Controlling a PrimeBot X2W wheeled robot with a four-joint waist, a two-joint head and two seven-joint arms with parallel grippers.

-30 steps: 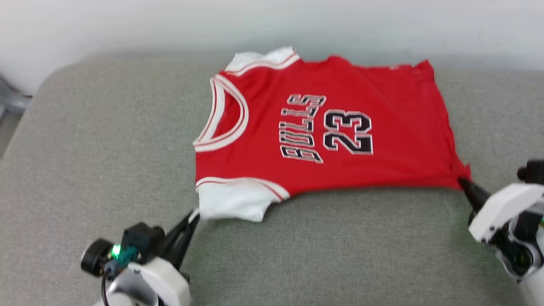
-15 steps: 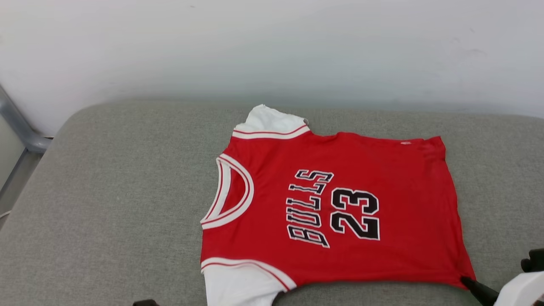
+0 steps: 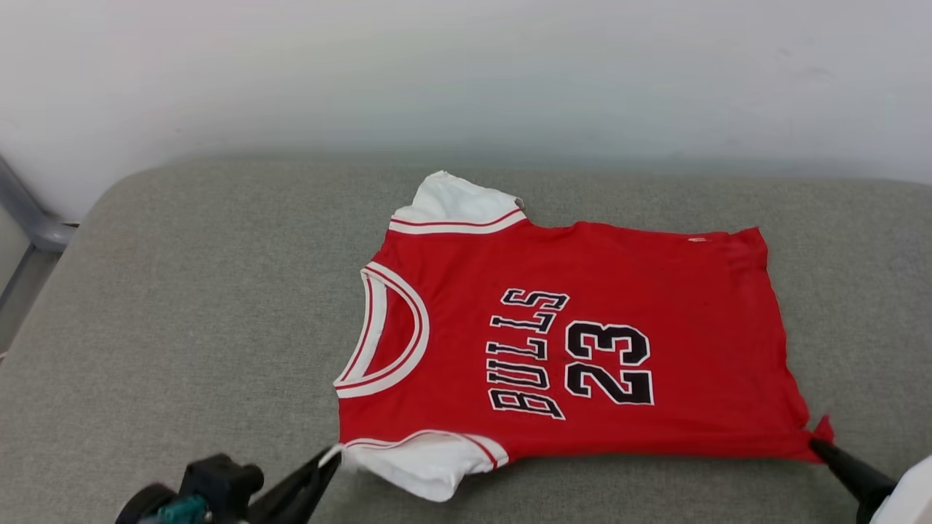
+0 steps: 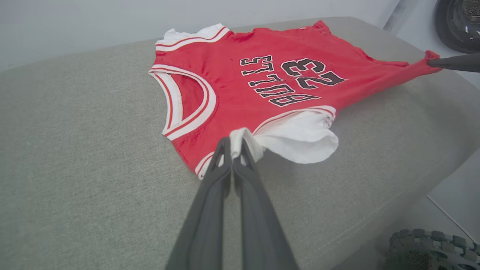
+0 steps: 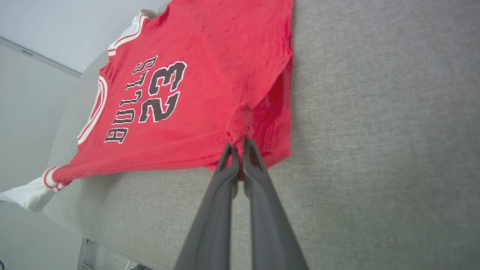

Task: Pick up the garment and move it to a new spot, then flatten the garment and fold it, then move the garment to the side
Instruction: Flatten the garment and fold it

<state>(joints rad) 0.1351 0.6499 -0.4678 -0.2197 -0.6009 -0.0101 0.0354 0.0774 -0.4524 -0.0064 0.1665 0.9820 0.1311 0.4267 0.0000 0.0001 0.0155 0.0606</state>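
Grey fabric-covered surface (image 3: 182, 291) with rounded corners, sitting against a plain white wall (image 3: 466, 73). Over at the left edge of the head view a bit of grey metal frame (image 3: 29, 218) pokes in.

So the garment (image 3: 655, 291) is lying face up roughly in the middle of the surface, a little toward the robot's right. It's turned sideways: the striped collar (image 3: 386, 335) points to the robot's left, the hem is on the right, and the black "BULLS 23" print (image 3: 575, 356) reads sideways from the head camera. The far white sleeve (image 3: 451, 204) lies flat on the wall side. Most of the red body looks pretty flat, just a few soft wrinkles.

Now the left gripper (image 4: 234, 144) is clamped tight on the near white sleeve (image 4: 300, 137), pinching a little fold of its edge right at the fingertips, so that sleeve is bunched and puffed up a bit off the surface. Same deal with the right gripper (image 5: 240, 144): it's closed all the way, nipping the near hem corner (image 5: 242, 120) of the red fabric. That corner is pulled up into a small peak, and in the right wrist view the under layer shows beneath it. Between the two grips the near edge of the garment runs in a fairly straight, taut line, with the grippers well apart at opposite ends of it.
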